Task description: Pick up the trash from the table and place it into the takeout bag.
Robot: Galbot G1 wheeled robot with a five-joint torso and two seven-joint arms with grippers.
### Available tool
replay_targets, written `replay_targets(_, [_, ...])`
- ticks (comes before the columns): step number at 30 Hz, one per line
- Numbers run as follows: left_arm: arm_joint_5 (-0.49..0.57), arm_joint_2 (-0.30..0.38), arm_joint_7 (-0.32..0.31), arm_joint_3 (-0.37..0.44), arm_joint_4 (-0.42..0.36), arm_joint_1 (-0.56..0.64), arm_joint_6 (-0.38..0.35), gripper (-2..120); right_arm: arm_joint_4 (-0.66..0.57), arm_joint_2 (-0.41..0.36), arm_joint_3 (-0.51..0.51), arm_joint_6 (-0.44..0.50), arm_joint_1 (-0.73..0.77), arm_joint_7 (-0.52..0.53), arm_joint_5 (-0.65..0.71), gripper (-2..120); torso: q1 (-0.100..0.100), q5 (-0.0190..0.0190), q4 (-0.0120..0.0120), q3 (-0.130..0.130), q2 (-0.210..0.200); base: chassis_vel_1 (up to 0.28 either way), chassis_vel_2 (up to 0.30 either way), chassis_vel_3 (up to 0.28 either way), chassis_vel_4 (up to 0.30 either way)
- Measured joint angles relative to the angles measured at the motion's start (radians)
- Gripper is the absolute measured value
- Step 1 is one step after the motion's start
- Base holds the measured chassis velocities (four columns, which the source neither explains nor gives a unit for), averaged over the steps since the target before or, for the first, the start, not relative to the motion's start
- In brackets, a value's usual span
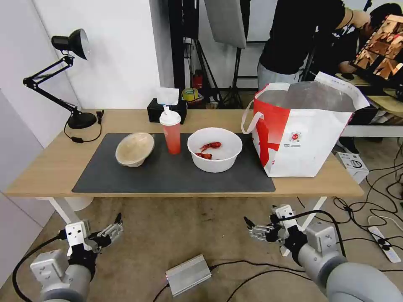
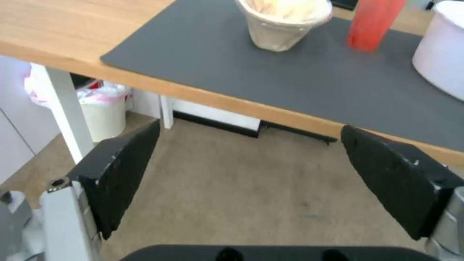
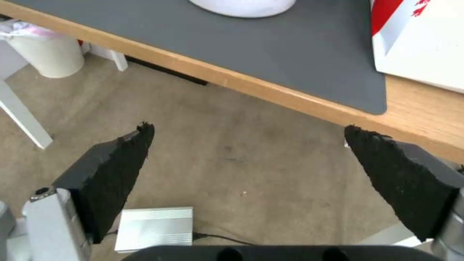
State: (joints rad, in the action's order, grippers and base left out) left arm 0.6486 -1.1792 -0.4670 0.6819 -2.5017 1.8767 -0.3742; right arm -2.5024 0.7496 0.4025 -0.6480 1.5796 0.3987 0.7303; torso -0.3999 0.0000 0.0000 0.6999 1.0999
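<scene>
left end effector (image 1: 118, 221) wide open, empty | right end effector (image 1: 248, 223) same | takeout bag (image 1: 308, 134) interior partly hidden

Bowl (image 1: 134, 148), cup (image 1: 171, 133), wide bowl (image 1: 214, 149) left of bag (image 1: 305, 130).

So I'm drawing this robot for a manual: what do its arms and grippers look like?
Both arms are smooth, rounded grey tubes ending in black wrist sections topped by a small white box. A black cable loops along each forearm. The left gripper and right gripper are silver-grey metal with black tips. Up close, the fingers are wedge-shaped black pads on pale metal mounts; the right pair's pads look rough and frayed at the edges.
</scene>
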Motion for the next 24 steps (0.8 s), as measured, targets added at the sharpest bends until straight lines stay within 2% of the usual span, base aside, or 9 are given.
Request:
replay_targets(20, [-0.034,-0.006,0.03,0.005,0.001,0.002,0.073,100,0.002,-0.001,0.011,0.03,0.005,-0.011,-0.006,100,0.0,0.0,0.0,0.0,0.0,0.0,0.0,0.0,0.0])
replay_targets(24, [-0.043,-0.006,0.036,0.0,0.002,0.001,0.09,100,0.002,0.0,0.013,0.077,0.006,-0.016,-0.011,100,0.0,0.0,0.0,0.0,0.0,0.0,0.0,0.0,0.0])
